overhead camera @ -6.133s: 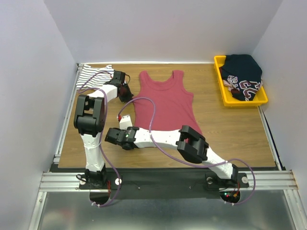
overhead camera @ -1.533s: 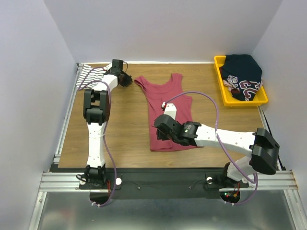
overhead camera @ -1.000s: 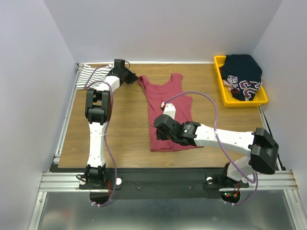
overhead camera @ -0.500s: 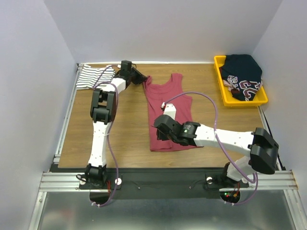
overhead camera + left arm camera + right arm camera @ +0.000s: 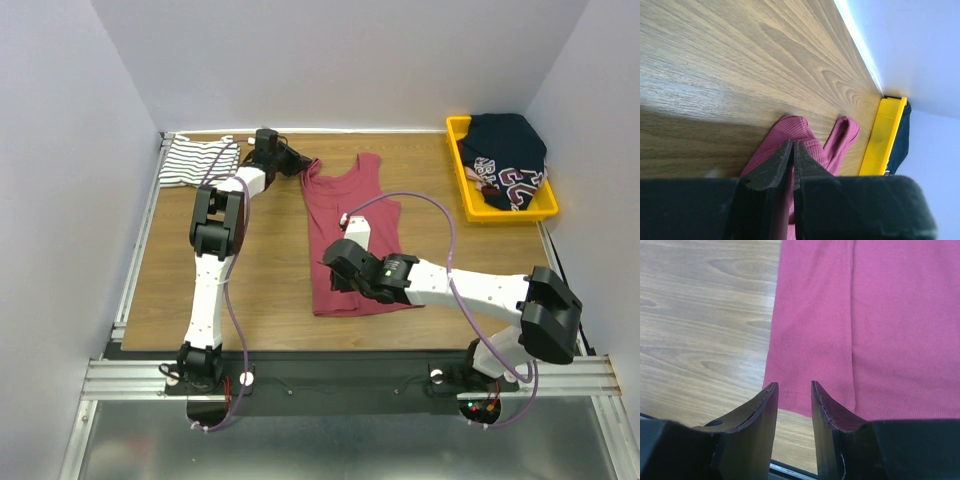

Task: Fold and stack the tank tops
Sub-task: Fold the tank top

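Note:
The maroon tank top (image 5: 355,235) lies in the middle of the table, its left edge folded inward. My left gripper (image 5: 303,166) is shut on its left shoulder strap at the back. In the left wrist view the fingertips (image 5: 792,143) pinch the maroon cloth (image 5: 807,137). My right gripper (image 5: 330,280) hovers over the top's lower left part, open and empty. In the right wrist view its jaws (image 5: 794,386) stand apart above the maroon hem (image 5: 840,340). The white striped tank top (image 5: 197,159) lies neatly folded at the back left corner.
A yellow bin (image 5: 462,170) holding a dark printed garment (image 5: 508,155) stands at the back right; the bin also shows in the left wrist view (image 5: 886,132). The wooden table (image 5: 260,270) has metal rails along the left side and the near edge (image 5: 330,375).
My left gripper has moved right from beside the striped top, pulling the maroon strap with it and folding the top's left side inward. The right arm has moved up and to the right.

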`<state>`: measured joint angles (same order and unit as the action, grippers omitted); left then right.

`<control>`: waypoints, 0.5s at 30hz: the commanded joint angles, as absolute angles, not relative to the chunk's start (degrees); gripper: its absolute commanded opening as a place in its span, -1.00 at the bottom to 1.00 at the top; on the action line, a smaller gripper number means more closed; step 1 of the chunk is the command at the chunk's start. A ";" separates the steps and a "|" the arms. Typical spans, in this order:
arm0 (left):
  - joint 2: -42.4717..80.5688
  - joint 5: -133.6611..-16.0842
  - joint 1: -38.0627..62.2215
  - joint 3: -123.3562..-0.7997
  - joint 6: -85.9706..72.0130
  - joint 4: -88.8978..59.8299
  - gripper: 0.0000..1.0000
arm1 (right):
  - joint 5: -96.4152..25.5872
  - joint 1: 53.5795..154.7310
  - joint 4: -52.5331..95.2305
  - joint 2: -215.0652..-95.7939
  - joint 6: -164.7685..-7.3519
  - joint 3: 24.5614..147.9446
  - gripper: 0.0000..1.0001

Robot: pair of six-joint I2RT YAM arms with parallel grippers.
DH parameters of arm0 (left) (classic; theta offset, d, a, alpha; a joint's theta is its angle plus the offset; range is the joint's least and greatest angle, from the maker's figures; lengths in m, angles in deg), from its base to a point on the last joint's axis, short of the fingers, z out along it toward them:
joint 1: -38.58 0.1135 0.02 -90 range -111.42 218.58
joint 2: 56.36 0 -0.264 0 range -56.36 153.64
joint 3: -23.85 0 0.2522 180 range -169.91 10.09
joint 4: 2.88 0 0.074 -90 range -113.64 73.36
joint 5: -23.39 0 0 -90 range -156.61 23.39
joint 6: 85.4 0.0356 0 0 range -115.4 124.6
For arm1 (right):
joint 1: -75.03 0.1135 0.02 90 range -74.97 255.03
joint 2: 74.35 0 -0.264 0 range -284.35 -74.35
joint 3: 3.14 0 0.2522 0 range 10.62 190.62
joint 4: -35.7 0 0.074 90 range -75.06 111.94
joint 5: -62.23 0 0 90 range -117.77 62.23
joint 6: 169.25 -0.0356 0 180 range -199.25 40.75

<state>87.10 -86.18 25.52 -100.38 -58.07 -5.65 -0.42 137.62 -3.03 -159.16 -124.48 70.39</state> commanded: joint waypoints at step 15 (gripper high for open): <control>76.98 -93.50 24.78 -101.44 -53.76 5.77 0.09 | -13.26 114.24 9.63 -170.75 -115.11 82.33 -0.22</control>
<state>85.83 -90.18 24.80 -99.64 -56.94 0.55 -6.28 117.94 2.26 -166.92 -118.27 77.77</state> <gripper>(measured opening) 0.510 0.387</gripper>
